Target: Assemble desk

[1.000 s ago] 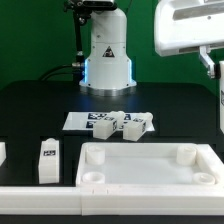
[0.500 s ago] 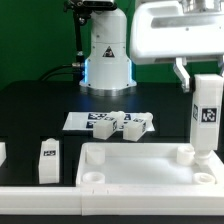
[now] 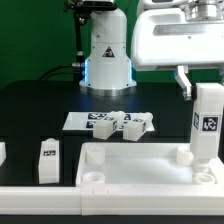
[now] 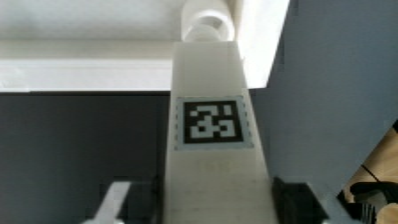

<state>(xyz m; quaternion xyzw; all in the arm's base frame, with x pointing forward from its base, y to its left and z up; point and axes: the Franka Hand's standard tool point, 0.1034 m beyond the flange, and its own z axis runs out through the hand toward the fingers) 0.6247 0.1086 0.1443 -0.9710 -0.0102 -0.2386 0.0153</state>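
**Desk leg (image 3: 207, 122) upright in the gripper, tip at a corner socket**

The gripper (image 3: 205, 90) is partly closed, and its two fingers (image 4: 118, 205) pinch the desk leg by its upper end. In the wrist view the leg runs straight out from between the jaws, with its tag facing the camera and its rounded tip farthest away. Its long axis is therefore vertical, in line with the gripper's downward approach.

Below the tip lies the slab (image 3: 140, 162). The tip sits at the round socket (image 3: 186, 155) in the near corner on the exterior view's right. I cannot tell whether it has entered the socket, and it looks slightly off-centre toward the exterior view's right. I judge the coming move calls for a small sideways correction and a straight push down.

Another leg (image 3: 48, 160) lies beside the slab on the exterior view's left. Two more legs (image 3: 137, 125) lie by the marker board (image 3: 80, 121), well apart from the gripper.
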